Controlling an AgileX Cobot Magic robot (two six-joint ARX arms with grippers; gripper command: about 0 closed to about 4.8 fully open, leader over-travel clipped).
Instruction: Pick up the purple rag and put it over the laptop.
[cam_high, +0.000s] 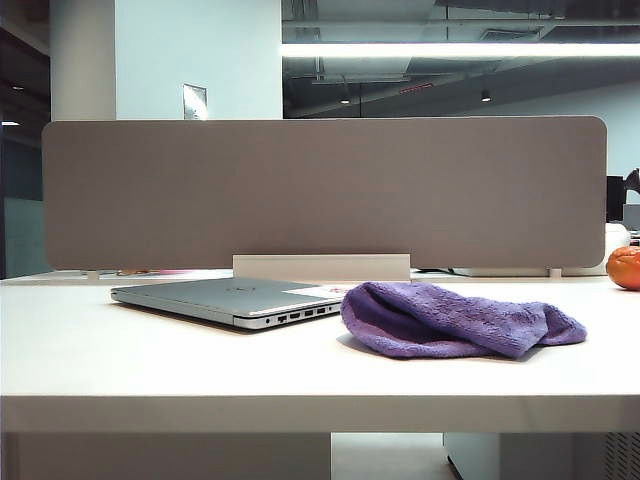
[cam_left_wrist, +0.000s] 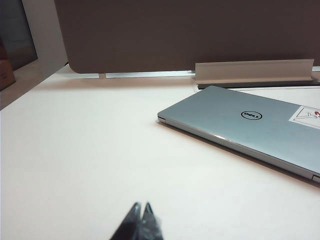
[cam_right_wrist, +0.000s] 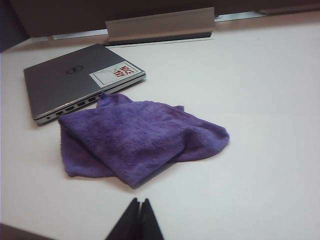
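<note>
1. We see the laptop (cam_high: 225, 296) lying shut and flat on the white table (cam_high: 150, 350), left of centre in the exterior view, with its row of ports facing the camera.
2. A white sticker (cam_right_wrist: 116, 73) with red lettering sits on the lid near the corner closest to the rag, and a round logo (cam_left_wrist: 251, 115) marks the middle of the lid.
3. The rag (cam_high: 450, 318) lies in a loose, folded heap on the table just right of the laptop; in the right wrist view one of its edges reaches the laptop's port side, though we cannot tell whether the two truly touch.
4. None of the rag rests on the lid.
5. Our left gripper (cam_left_wrist: 140, 210) is held back in front of the table, well apart from the laptop's corner, its two dark fingers pressed together with nothing between them.
6. Our right gripper (cam_right_wrist: 138, 205) hangs in front of the table, well short of the rag's near fold, its fingers likewise pressed together and pinching nothing.
7. Neither gripper appears in the exterior view.
8. Behind the laptop stands a grey divider panel (cam_high: 320, 190) on a pale foot (cam_high: 320, 266).
9. An orange fruit (cam_high: 624, 267) sits at the far right edge of the table, well apart from the rag.
</note>
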